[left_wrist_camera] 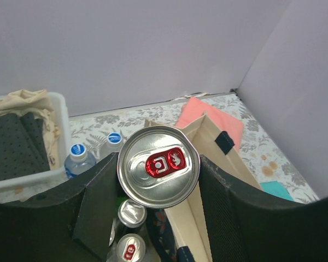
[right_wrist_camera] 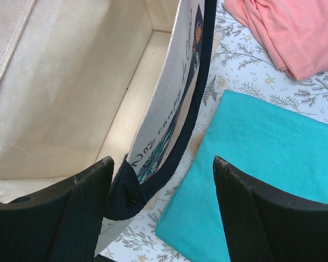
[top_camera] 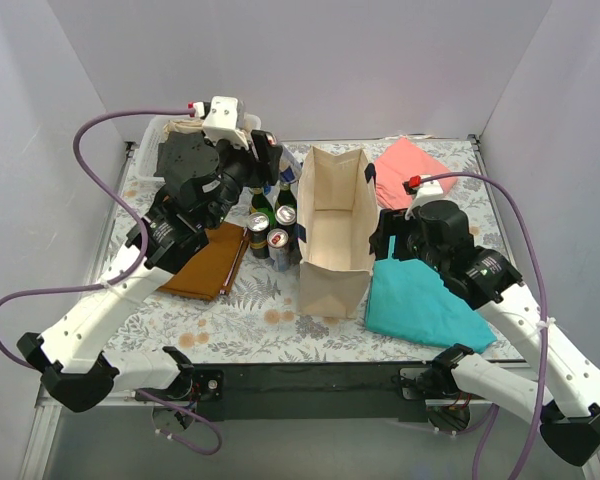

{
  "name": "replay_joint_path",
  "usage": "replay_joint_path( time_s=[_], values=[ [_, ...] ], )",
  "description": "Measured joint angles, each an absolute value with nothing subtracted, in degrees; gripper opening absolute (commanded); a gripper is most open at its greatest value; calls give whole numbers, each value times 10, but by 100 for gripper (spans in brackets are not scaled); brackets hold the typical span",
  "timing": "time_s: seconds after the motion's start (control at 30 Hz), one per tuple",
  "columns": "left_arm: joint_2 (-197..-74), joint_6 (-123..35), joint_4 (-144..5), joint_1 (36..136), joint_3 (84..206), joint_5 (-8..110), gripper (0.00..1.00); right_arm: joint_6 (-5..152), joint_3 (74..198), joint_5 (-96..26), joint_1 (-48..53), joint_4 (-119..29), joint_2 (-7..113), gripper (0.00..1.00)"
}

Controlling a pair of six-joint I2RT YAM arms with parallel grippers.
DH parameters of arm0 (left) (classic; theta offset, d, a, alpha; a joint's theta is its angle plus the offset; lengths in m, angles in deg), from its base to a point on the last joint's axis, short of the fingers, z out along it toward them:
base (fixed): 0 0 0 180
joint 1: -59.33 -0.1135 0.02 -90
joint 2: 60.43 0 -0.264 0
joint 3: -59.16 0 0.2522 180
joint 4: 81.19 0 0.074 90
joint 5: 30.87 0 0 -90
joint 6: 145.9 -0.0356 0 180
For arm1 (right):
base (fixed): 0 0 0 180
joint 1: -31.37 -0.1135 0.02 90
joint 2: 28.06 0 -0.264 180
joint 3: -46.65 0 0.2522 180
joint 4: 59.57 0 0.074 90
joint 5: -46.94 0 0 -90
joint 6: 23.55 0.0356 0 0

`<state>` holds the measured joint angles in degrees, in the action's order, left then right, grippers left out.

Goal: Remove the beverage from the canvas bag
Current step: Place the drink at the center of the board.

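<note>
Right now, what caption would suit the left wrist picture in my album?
Left gripper holds a silver can above two other cans, beside the canvas bag.

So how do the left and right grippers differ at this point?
The left gripper is shut on a red-tabbed silver can; the right gripper is open and holds nothing. The left gripper hangs above the cans and bottles on the canvas bag's left; the right gripper straddles the bag's right wall and navy handle. Both have black padded fingers.

Right gripper [right_wrist_camera: 163,164] straddles canvas bag [right_wrist_camera: 71,98] wall.
</note>
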<state>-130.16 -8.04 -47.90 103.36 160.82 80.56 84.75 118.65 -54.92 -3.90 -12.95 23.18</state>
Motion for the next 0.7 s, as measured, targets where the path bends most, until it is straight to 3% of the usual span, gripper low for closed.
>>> replay_joint_path(
  time_s=[0.37, 0.7],
  values=[
    [-1260, -81, -417, 1033, 1595, 905, 0, 852, 1187, -549, -39, -130, 241, 79],
    [-1257, -47, -340, 1033, 1582, 919, 0, 853, 1187, -549, -39, -130, 242, 79]
  ],
)
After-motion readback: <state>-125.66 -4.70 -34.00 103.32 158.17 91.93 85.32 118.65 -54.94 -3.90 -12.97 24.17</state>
